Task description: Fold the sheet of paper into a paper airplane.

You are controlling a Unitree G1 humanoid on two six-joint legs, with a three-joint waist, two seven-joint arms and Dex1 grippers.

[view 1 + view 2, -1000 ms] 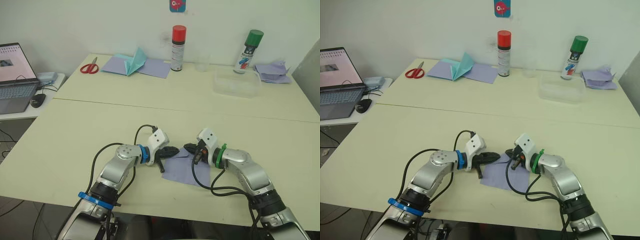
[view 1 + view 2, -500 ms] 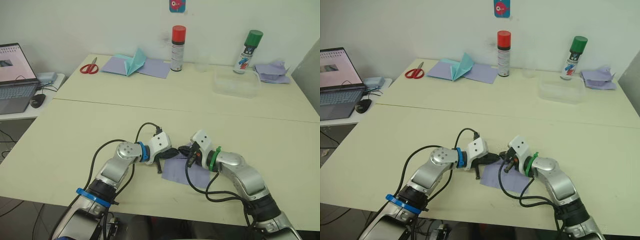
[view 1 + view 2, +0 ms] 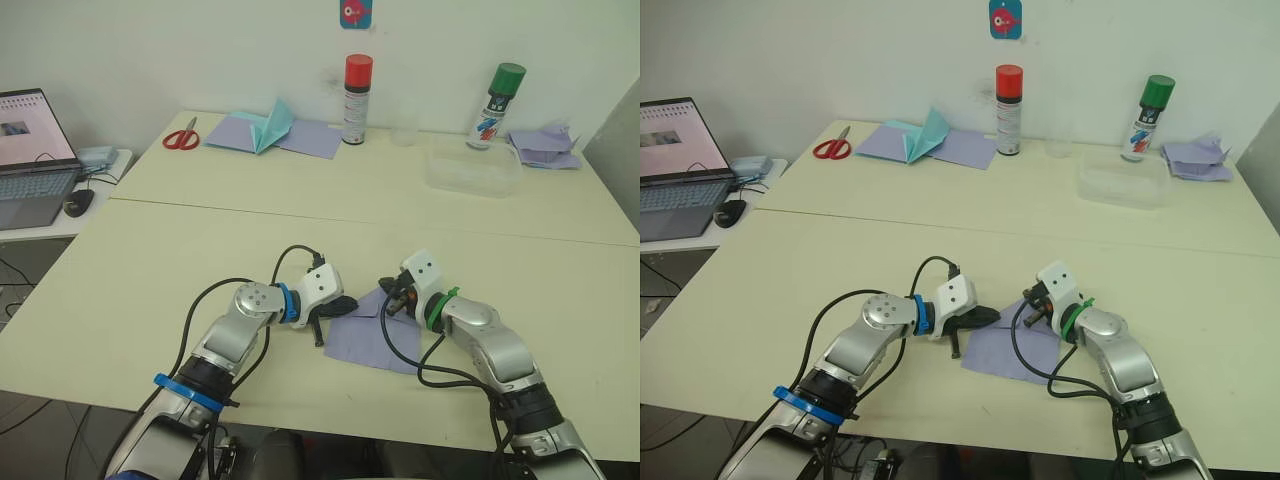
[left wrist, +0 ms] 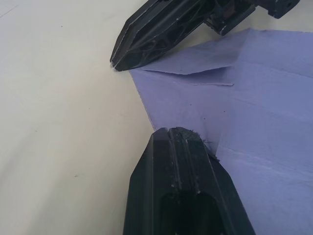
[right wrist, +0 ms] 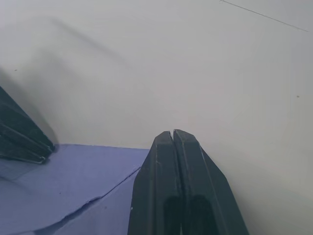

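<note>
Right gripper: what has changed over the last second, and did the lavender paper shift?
The right gripper, fingers shut, went left toward the left gripper half a second ago, then drew back right to about where it began. The left gripper dipped slightly and stays pressed, shut, at the left edge of the pale lavender-blue creased sheet of paper. The sheet kept its place.

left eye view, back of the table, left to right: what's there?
scissors → lavender sheets with teal paper shape → red-capped spray can → clear plastic box → green-capped spray can → crumpled lavender paper
</note>
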